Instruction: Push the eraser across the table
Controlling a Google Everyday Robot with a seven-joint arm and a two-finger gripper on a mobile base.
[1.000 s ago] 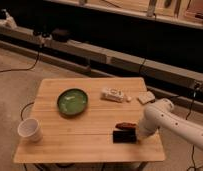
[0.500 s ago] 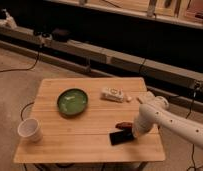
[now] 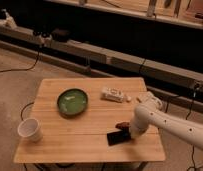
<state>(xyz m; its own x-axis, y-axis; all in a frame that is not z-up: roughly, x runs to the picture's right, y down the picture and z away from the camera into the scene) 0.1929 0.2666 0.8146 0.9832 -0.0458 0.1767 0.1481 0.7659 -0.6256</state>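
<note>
Gripper (image 3: 129,131), closed, sits against eraser (image 3: 116,137) near table's (image 3: 70,145) front edge.

matt black eraser (image 3: 116,137) at the gripper (image 3: 126,131), smooth wooden plank table (image 3: 70,142)

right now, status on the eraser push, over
Gripper shut, low at right end of eraser. It lies flat near front edge of table. Close behind it a small brown thing; bowl and cup farther left.
</note>
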